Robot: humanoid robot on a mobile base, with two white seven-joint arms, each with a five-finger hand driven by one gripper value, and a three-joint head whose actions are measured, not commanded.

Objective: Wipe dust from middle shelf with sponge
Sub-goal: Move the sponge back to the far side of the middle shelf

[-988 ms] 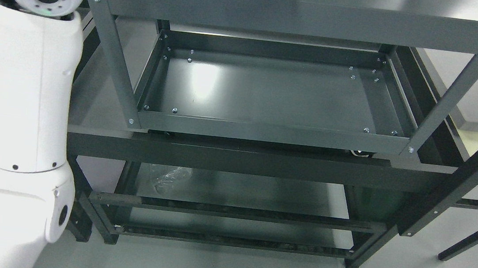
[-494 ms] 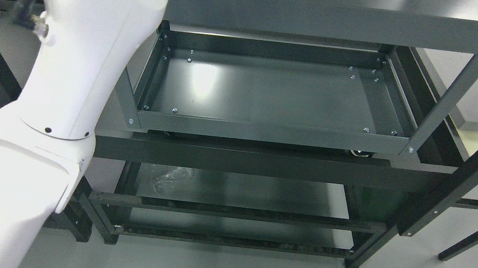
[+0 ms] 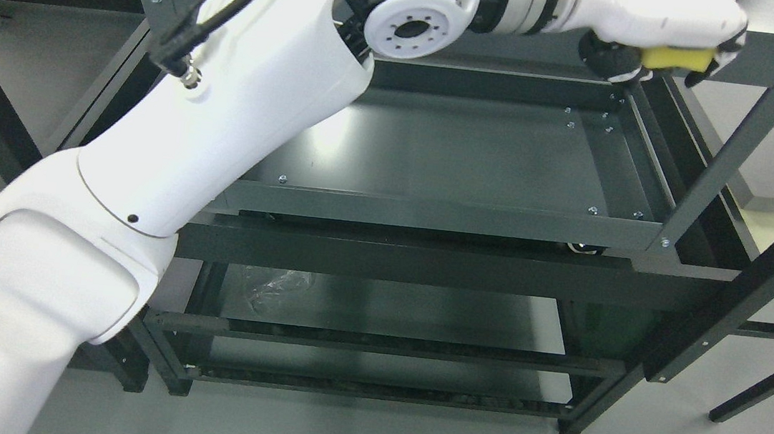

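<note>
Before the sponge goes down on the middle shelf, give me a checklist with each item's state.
1. Sponge held: ok. The left hand is closed on the yellow sponge.
2. Sponge over the shelf: ok in part. It hangs near the back right corner of the middle shelf, close to the right post.
3. Sponge touching the shelf: not yet.
4. Shelf free of objects: ok on the part that shows; the left arm hides its left side.
5. Dust on the shelf: cannot tell; only glare shows.
6. Right arm out of the way: ok, it is not in view.
</note>
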